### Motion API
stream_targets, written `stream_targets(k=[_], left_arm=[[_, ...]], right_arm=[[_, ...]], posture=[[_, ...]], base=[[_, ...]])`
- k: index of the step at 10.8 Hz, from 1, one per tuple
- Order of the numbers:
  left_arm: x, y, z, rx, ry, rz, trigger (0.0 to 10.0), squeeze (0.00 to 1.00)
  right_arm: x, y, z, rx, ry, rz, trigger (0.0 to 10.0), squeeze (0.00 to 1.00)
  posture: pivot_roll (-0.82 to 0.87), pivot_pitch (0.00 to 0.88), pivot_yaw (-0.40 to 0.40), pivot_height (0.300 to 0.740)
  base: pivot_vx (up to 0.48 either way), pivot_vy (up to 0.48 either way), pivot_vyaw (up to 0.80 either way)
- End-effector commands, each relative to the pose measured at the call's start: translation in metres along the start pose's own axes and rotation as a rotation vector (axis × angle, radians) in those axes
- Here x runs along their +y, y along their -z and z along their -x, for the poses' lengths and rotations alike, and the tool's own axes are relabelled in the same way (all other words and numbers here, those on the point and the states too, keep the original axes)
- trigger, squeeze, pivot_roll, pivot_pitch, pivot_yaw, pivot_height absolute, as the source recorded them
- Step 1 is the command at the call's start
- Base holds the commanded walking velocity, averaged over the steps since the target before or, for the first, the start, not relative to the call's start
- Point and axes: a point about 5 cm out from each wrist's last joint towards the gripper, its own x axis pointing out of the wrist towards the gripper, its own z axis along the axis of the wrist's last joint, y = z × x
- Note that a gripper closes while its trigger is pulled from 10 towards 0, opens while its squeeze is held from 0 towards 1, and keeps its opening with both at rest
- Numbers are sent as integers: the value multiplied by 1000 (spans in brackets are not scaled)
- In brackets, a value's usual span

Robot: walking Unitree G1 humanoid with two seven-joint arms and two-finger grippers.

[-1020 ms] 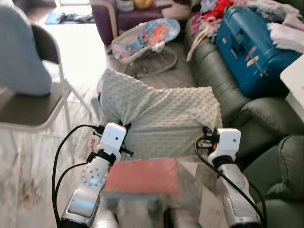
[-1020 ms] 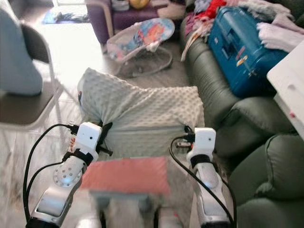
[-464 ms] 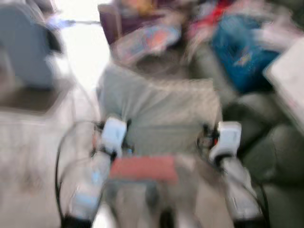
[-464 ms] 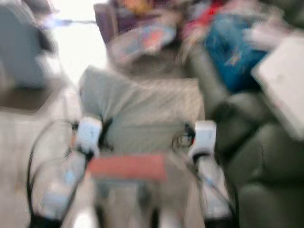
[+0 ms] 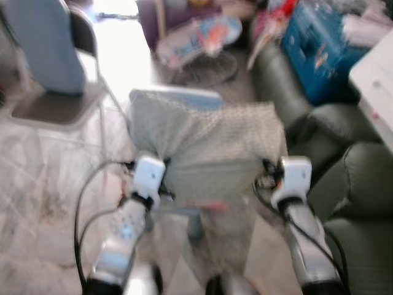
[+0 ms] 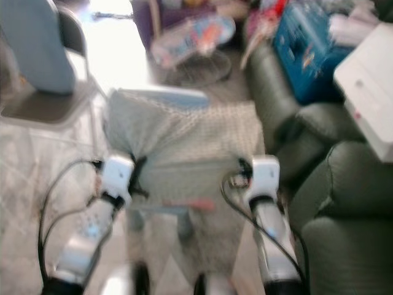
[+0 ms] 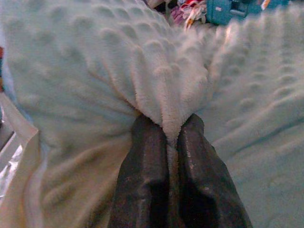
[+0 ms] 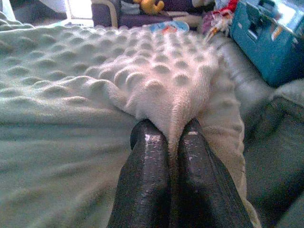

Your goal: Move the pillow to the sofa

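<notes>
Two claws carry the dotted grey pillow [image 5: 209, 144] in the air: the left claw [image 7: 166, 137] pinches its left edge, the right claw [image 8: 171, 135] pinches its right edge. Just right stands the dark green sofa [image 5: 344, 184]; a chair [image 5: 52, 107] stands at left, with bare floor [image 5: 43, 184] between.

Blurred head view: dimpled grey-green pillow [image 6: 184, 144] held up between the left gripper [image 6: 136, 172] and right gripper [image 6: 242, 174], beside a dark green sofa [image 6: 319, 178] bearing a blue suitcase [image 6: 307, 58].
</notes>
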Motion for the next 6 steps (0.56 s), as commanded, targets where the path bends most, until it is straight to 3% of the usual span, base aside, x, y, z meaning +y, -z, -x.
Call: stream_targets(k=[1, 6], left_arm=[[8, -6, 0, -26, -23, -13, 10000, 0], [7, -7, 1, -24, -17, -5, 10000, 0]], right_arm=[[-7, -2, 0, -5, 34, -8, 10000, 0], [-7, 1, 4, 10, 32, -3, 10000, 0]], posture=[[-56, 72, -30, 740], [-60, 88, -31, 740]], base=[[-247, 0, 0], [-241, 0, 0]])
